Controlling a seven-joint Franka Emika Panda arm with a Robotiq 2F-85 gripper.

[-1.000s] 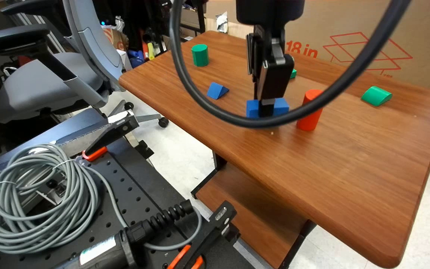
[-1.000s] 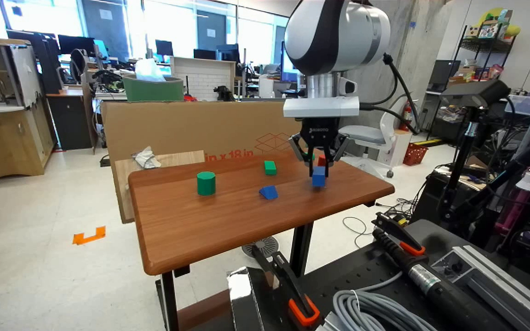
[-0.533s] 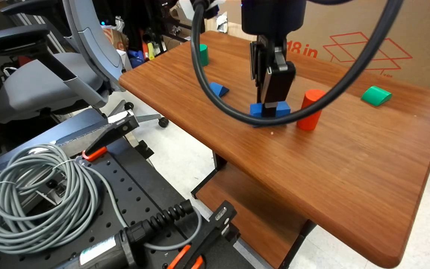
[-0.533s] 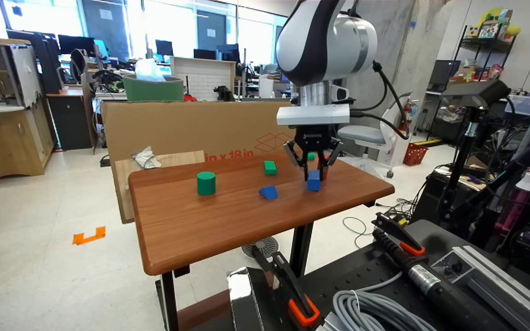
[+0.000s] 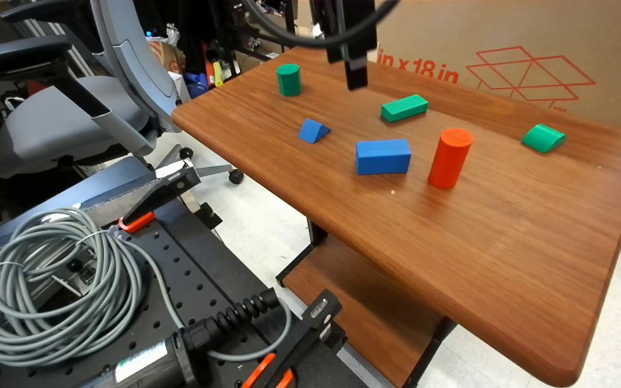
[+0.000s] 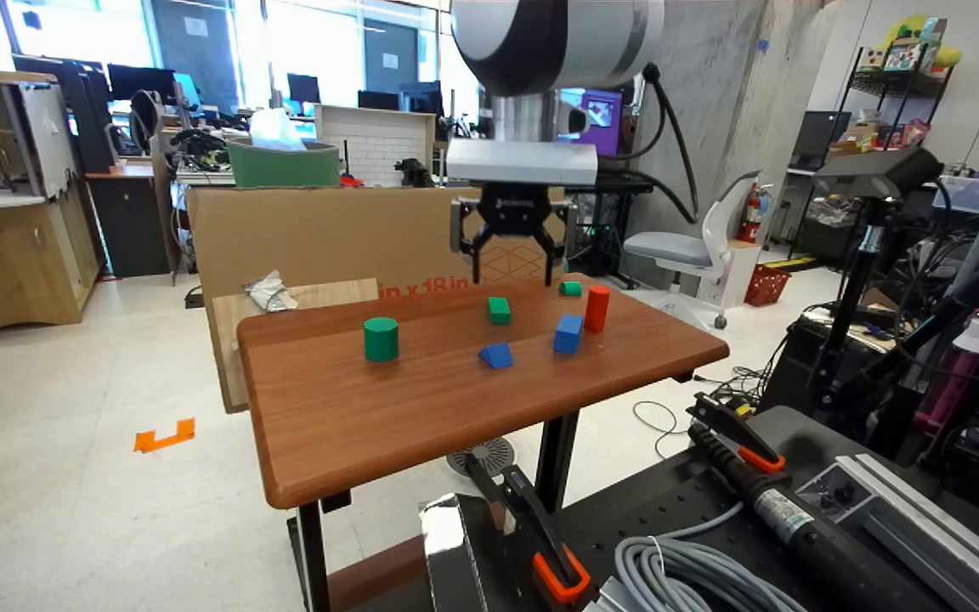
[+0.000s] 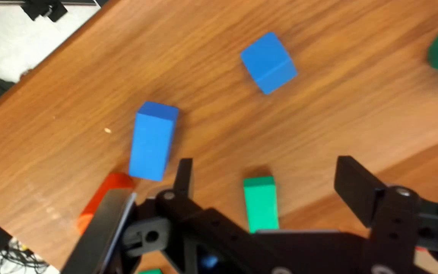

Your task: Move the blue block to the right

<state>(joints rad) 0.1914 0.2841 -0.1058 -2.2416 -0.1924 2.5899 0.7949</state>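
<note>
The blue block [image 5: 383,157], a long rectangular bar, lies flat on the wooden table, just beside the upright red cylinder [image 5: 450,159]. A narrow strip of wood shows between them in an exterior view. Both exterior views and the wrist view show the blue block [image 7: 151,142] whole, with nothing touching it. My gripper [image 6: 512,279] hangs well above the table, away from the block, fingers spread wide. Between its fingertips in the wrist view there is only air, with a green rectangular block [image 7: 261,205] on the table far below.
A small blue wedge [image 5: 313,131] lies near the bar. The green cylinder [image 6: 381,340] stands upright towards a table end. A green half-round piece [image 5: 543,138] rests beyond the red cylinder. A large cardboard sheet [image 6: 328,246] stands behind the table [image 6: 353,408].
A second ago my gripper was shut on the blue block, just above the table. The block came down onto the wood, the fingers opened, and the gripper rose and moved off it.
</note>
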